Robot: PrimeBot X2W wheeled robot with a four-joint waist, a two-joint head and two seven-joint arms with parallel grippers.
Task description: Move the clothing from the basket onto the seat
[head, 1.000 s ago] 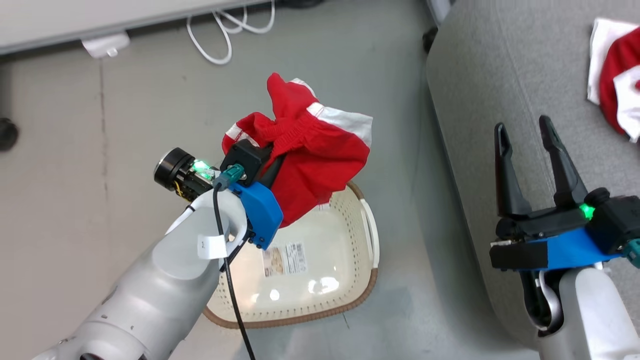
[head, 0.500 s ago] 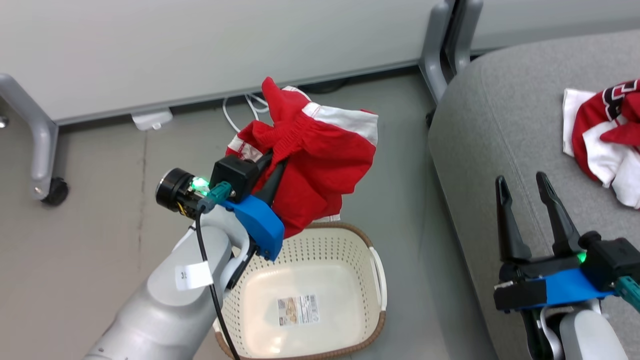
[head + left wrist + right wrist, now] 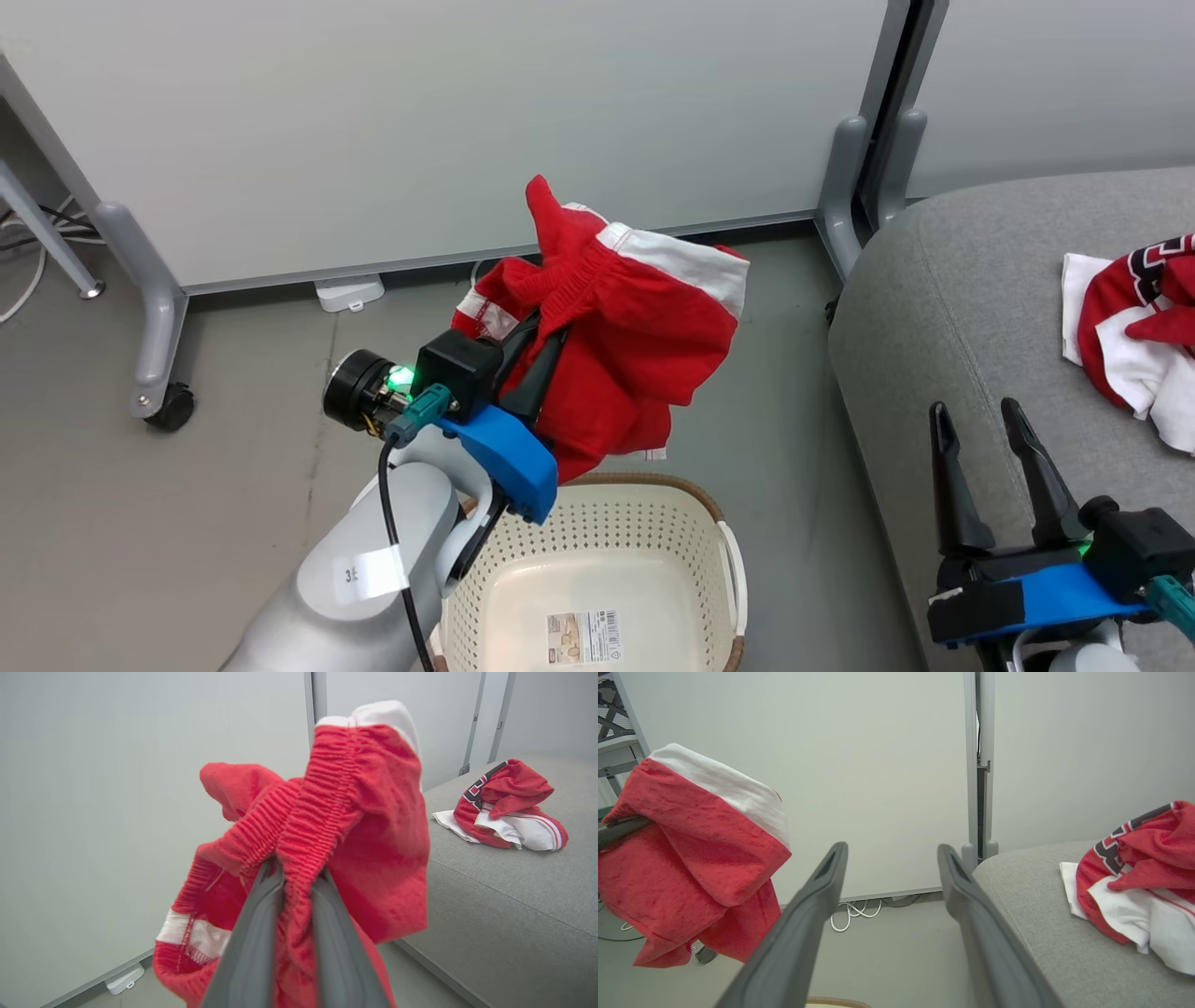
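Head downward; both wrists toward wall

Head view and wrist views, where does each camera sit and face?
Head view: from the head, down at the basket; left gripper and right gripper show.
Left wrist view: along its fingers, clamping the shorts, toward the wall.
Right wrist view: along its open fingers, toward the wall.
Shared by all: the top on the seat.

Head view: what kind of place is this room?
Probably an office or lab test space: pale partition panels on castered metal legs, a bare grey floor with loose cables, and one grey sofa seat.
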